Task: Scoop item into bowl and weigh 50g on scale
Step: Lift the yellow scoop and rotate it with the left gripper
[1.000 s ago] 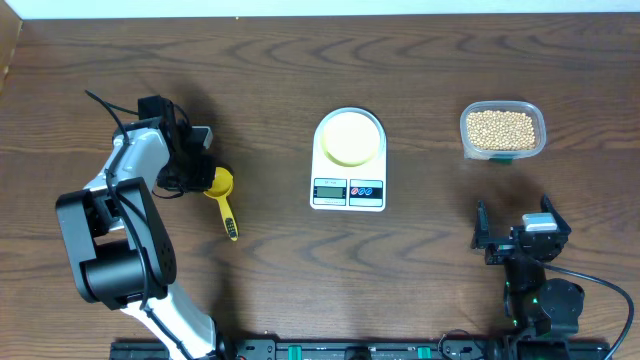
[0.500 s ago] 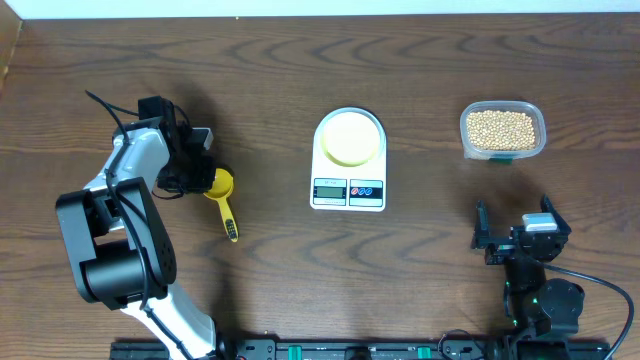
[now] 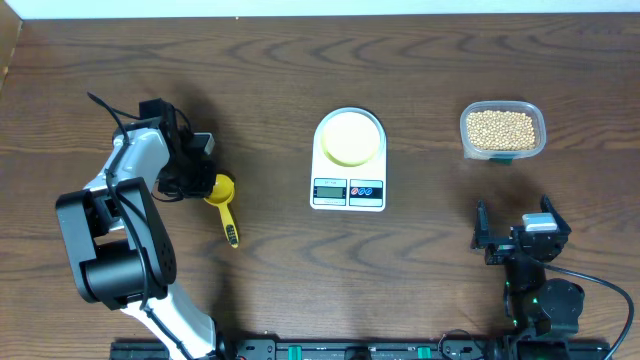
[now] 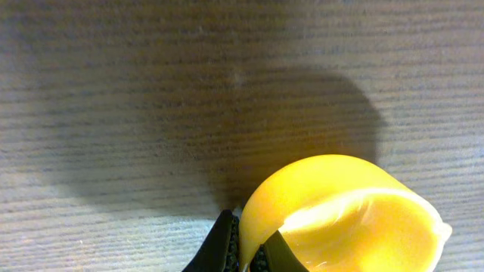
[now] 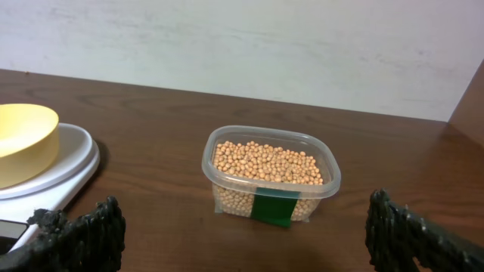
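The tan beans (image 3: pixel 502 127) fill a clear plastic container (image 3: pixel 503 152) at the back right, also in the right wrist view (image 5: pixel 265 162). The pale-yellow bowl (image 3: pixel 350 137) stands empty on the white scale (image 3: pixel 348 190) at the table's middle; both show at the left of the right wrist view (image 5: pixel 23 140). My left gripper (image 3: pixel 196 180) is shut on the rim of a yellow scoop (image 3: pixel 222 202), pinching its cup wall (image 4: pixel 340 211) between the fingers (image 4: pixel 249 249). My right gripper (image 3: pixel 515 240) is open and empty, near the front right, facing the container.
The scoop's handle (image 3: pixel 229 224) points toward the table's front. The table's back edge meets a white wall (image 5: pixel 242 45).
The left gripper and the scoop have shifted slightly; the scoop's handle has swung a little. The right arm has not moved.
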Controlling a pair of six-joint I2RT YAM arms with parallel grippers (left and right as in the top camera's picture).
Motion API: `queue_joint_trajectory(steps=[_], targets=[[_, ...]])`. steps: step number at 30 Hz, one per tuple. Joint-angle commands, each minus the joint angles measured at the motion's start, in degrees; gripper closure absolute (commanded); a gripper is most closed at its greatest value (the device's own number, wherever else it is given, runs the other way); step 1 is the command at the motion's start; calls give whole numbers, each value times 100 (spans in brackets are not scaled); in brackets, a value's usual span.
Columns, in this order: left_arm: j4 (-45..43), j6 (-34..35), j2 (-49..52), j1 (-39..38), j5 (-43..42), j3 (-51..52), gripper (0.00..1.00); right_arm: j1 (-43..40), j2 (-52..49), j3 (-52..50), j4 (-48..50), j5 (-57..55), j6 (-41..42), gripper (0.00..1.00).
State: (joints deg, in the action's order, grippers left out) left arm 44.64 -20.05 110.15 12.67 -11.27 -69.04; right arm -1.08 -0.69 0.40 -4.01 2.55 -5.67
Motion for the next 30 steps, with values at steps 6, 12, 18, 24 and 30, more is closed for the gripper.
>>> queue_joint_trajectory(steps=[6, 12, 18, 24, 30], targets=[[28, -131, -151, 28, -129, 57, 92, -44, 37, -9, -26, -66, -17, 1], [26, -57, -157, 28, -372, 44, 93, -44, 37, -9, -26, -66, -17, 1], [15, 192, -166, 28, -372, -61, 93, -44, 37, -9, -26, -66, -17, 1], [7, 433, -229, 28, -367, -107, 93, -44, 37, -9, -26, -66, -17, 1], [-7, 586, -627, 28, -367, -107, 93, -44, 37, -9, -26, -66, -17, 1]])
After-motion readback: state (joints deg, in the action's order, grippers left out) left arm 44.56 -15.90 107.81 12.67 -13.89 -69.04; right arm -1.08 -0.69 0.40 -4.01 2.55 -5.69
